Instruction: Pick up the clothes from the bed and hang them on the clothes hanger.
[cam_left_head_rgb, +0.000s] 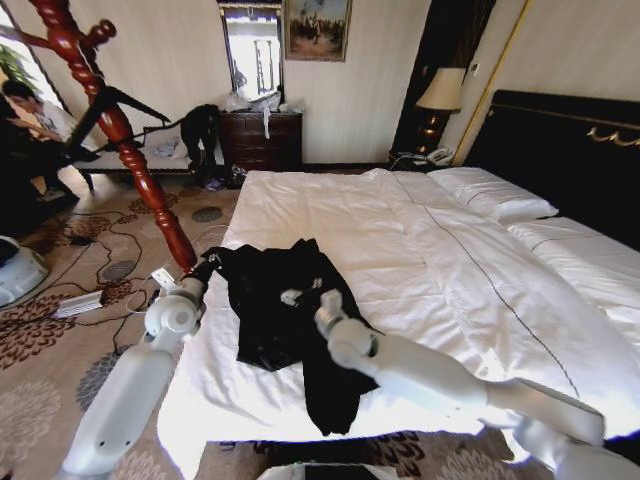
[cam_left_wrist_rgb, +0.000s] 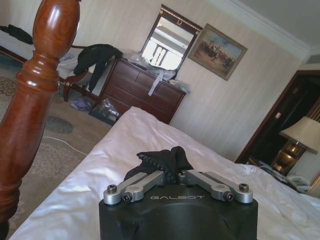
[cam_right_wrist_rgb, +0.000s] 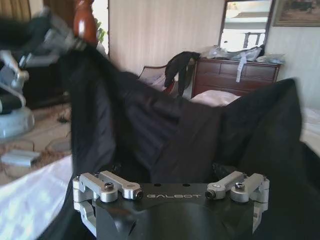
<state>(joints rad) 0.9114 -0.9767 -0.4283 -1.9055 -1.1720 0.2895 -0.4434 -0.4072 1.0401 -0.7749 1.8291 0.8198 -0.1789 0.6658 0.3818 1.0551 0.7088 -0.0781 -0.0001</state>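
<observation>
The black jacket (cam_left_head_rgb: 280, 320) lies crumpled on the white bed (cam_left_head_rgb: 450, 270) near its foot, one part trailing over the edge. My left gripper (cam_left_head_rgb: 207, 267) is at the jacket's left edge, beside the bed's side. In the left wrist view that gripper (cam_left_wrist_rgb: 172, 169) is shut on a bunch of black fabric (cam_left_wrist_rgb: 167, 156). My right gripper (cam_left_head_rgb: 300, 295) rests over the middle of the jacket. Seen from the right wrist, its linkages are spread wide and the gripper (cam_right_wrist_rgb: 172, 177) is open, with jacket fabric (cam_right_wrist_rgb: 175, 130) draped in front of it. A thin black clothes hanger (cam_left_head_rgb: 125, 100) hangs on the wooden stand.
A turned red-brown coat stand (cam_left_head_rgb: 140, 170) leans close to the bed's left side, right by my left arm. Cables and a power strip (cam_left_head_rgb: 80, 303) lie on the patterned carpet. A dresser (cam_left_head_rgb: 260, 140) stands at the far wall, and pillows (cam_left_head_rgb: 495, 195) sit at the headboard.
</observation>
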